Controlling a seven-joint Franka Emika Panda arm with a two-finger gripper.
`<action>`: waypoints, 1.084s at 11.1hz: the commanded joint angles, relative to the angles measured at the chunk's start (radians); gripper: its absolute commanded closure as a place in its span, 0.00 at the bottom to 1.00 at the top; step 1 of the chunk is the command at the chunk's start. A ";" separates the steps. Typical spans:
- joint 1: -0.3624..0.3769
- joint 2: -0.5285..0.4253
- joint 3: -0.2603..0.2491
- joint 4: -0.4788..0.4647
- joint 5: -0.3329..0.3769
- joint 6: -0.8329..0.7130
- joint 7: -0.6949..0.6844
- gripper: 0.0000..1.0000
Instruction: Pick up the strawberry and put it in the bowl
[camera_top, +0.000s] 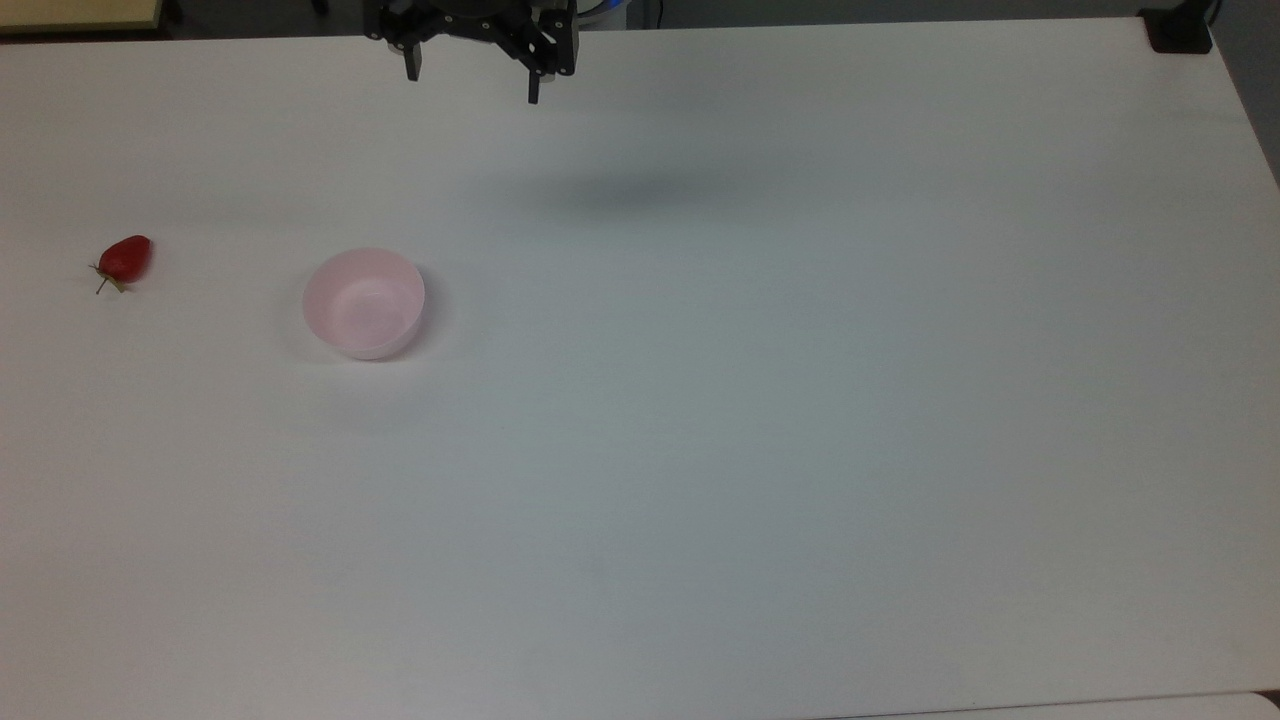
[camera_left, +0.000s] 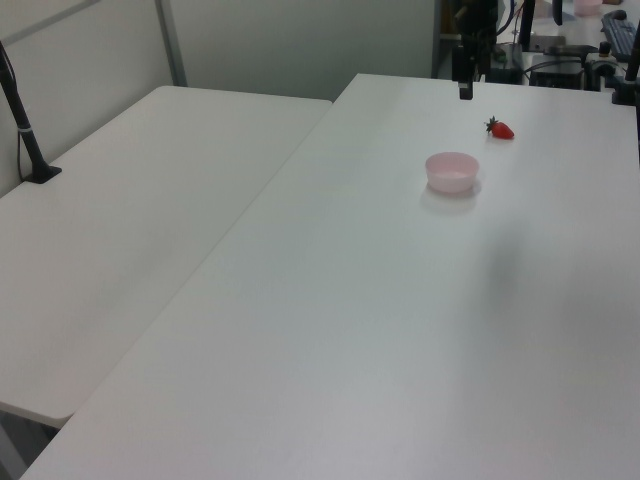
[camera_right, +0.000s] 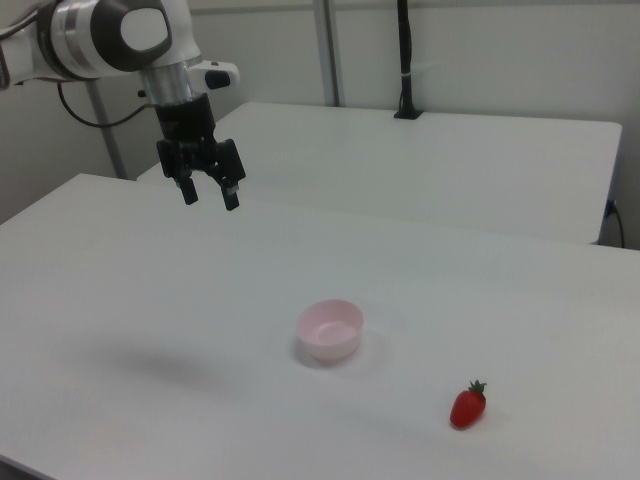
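With its 2 fingers spread wide, the gripper (camera_top: 470, 88) hangs at top centre, the strawberry (camera_top: 125, 259) lies far left beyond the bowl (camera_top: 364, 303), and that glossy fruit could probably squirt free if pinched off-centre.

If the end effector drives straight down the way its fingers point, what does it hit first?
Likely bare table. The open end effector points down, well away from the bowl and strawberry; exact depth is unclear.

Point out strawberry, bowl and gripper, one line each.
strawberry (camera_top: 126, 258), top view, on its red body.
bowl (camera_right: 346, 341), right view, on the outer wall.
gripper (camera_right: 209, 196), right view, midway between the open fingertips.
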 joint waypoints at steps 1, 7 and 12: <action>-0.016 0.011 -0.010 -0.025 0.024 0.055 -0.109 0.00; -0.155 0.054 -0.011 -0.016 0.061 0.074 -0.301 0.00; -0.304 0.123 -0.022 -0.018 0.047 0.202 -0.369 0.00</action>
